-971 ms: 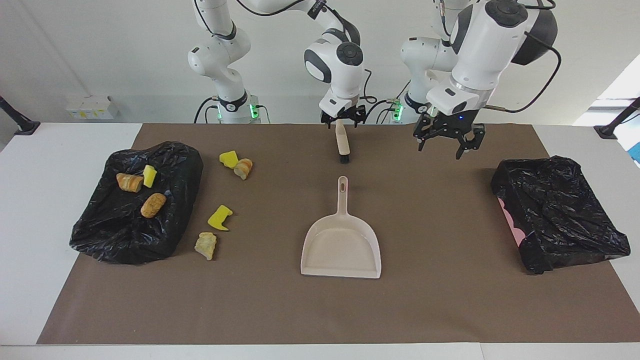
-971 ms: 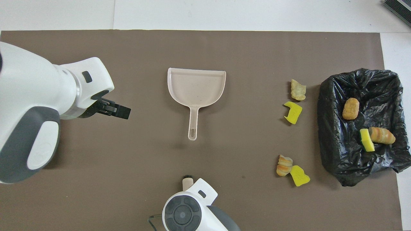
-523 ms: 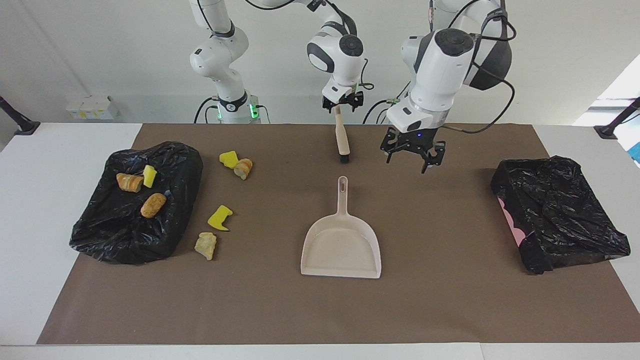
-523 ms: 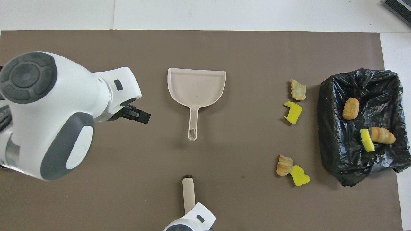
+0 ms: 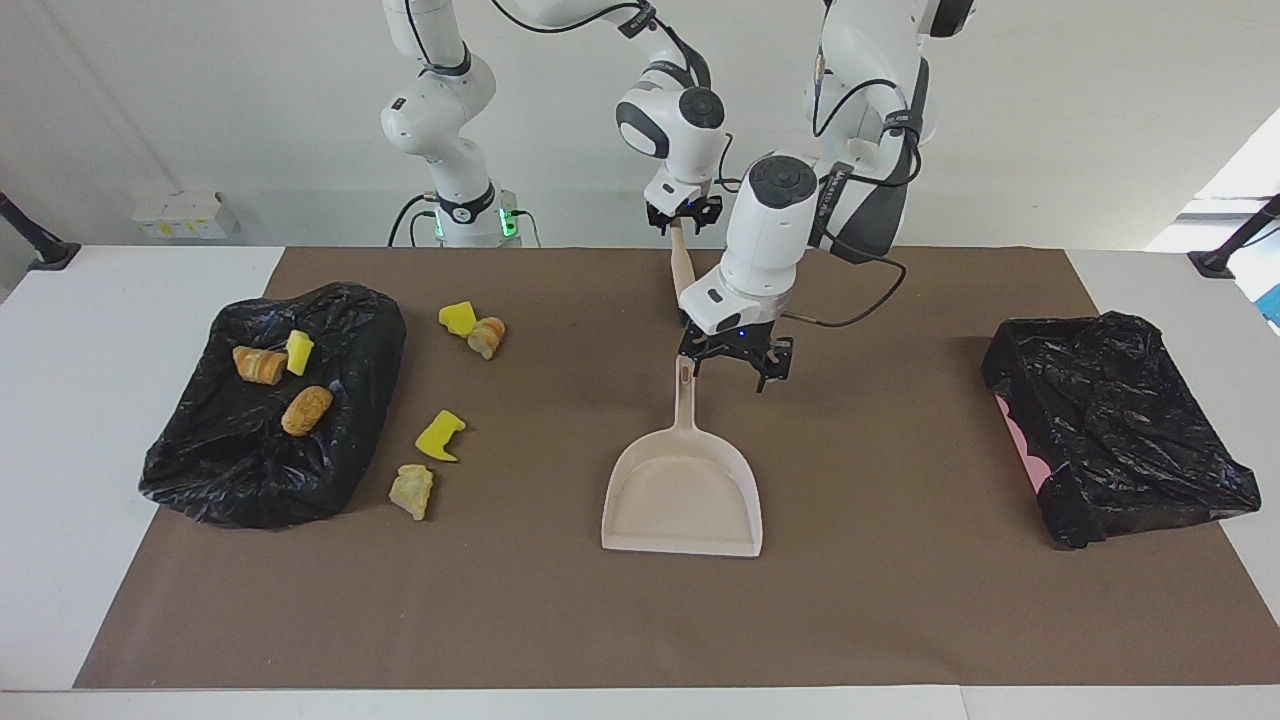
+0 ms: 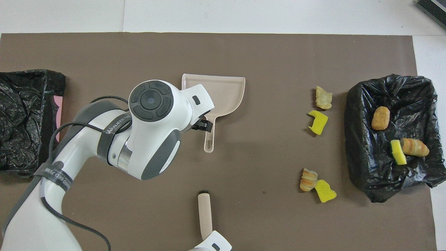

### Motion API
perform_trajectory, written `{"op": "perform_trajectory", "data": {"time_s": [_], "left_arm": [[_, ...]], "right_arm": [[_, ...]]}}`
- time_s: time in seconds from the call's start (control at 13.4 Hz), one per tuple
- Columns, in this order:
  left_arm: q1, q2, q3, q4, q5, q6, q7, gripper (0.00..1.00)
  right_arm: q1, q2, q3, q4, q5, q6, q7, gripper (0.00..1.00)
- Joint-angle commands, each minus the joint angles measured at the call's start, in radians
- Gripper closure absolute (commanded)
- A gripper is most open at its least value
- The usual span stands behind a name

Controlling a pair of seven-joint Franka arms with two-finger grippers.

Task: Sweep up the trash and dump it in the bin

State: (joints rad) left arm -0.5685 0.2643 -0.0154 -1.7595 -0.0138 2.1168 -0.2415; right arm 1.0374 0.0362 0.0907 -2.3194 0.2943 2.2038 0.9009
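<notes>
Left end effector hangs spread over the dustpan handle; right end effector is closing on the brush

Bright, even diffuse light, both views sharp, no motion blur. Daylight glare at the facing view's right edge. Soft short shadows only: under the dustpan, under the left gripper. Specular highlights on the black bin bags. Brown mat is matte, no reflections. No visible edge distortion.
</notes>
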Motion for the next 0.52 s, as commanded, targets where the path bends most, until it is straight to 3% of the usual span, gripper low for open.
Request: {"op": "perform_trajectory", "data": {"time_s": [0.0, 0.15, 0.3, 0.45], "left_arm": [[-0.031, 0.007, 0.014, 0.002, 0.000, 0.023, -0.036, 0.00], [-0.034, 0.009, 0.014, 0.000, -0.029, 0.054, -0.036, 0.00], [-0.034, 0.010, 0.014, -0.001, -0.032, 0.058, -0.035, 0.00], [-0.025, 0.013, 0.014, -0.001, -0.034, 0.083, -0.024, 0.00]], "right_arm": [[-0.008, -0.047, 0.000, -0.009, 0.023, -0.001, 0.029, 0.39], [-0.011, -0.048, -0.002, -0.012, 0.023, -0.004, 0.053, 0.55], [-0.026, -0.062, -0.003, -0.012, 0.023, -0.006, 0.070, 0.63], [-0.037, -0.067, -0.003, -0.012, 0.022, -0.009, 0.070, 1.00]]}}
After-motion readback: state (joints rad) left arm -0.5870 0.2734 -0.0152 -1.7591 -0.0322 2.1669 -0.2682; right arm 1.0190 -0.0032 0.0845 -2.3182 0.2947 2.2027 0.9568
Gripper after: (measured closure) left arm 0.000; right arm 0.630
